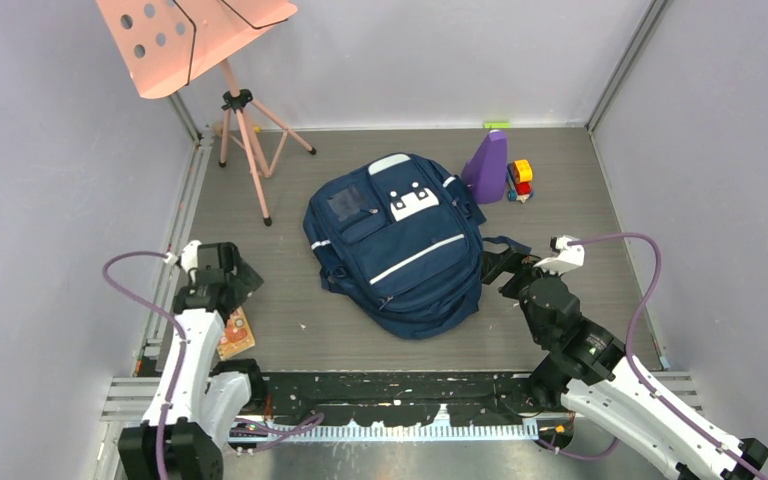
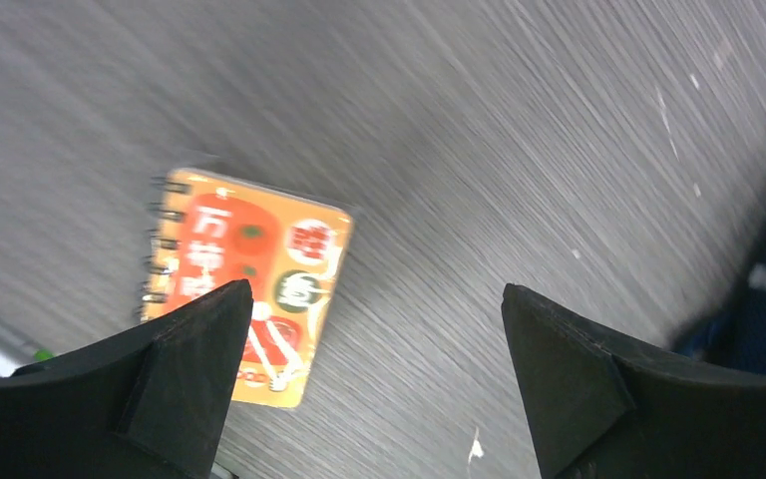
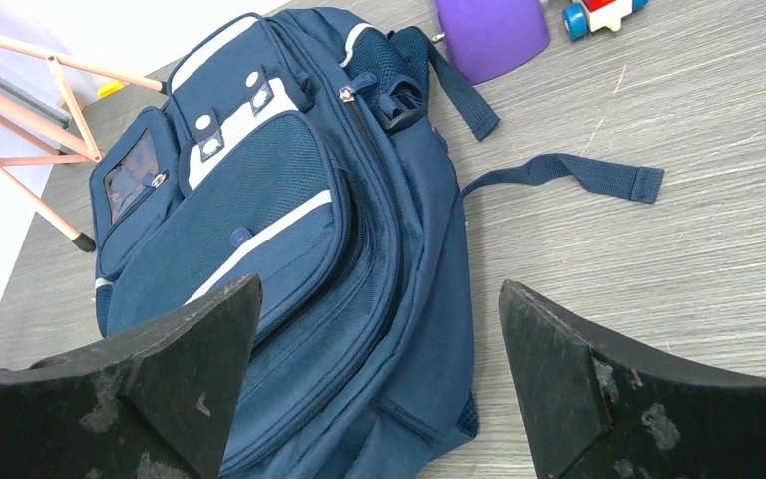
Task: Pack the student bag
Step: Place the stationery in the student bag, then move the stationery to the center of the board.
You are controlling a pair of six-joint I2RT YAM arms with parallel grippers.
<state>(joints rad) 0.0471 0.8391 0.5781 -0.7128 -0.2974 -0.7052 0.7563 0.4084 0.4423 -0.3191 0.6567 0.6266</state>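
Although both arms are out over the table [image 1: 580, 200], packing has not begun; est. progress nil.

Student bag [image 1: 400, 250] lies front-up at table centre, and the zips and pockets look closed in the right wrist view, so no opening is ready for loading. Left hand [image 2: 371, 299] has its fingers spread wide and holds nothing. It hovers near an orange spiral notebook [image 2: 249, 269], which lies flat on the table well apart from the bag and is the likely 1st item. Right hand [image 3: 379, 289] is also spread and empty, just beside the bag's right edge. Remaining, by est.: open a compartment, pick up the notebook, insert it, close the bag. Purple cone [image 1: 487, 167] and toy [image 1: 520, 180] sit behind the bag, unpacked.
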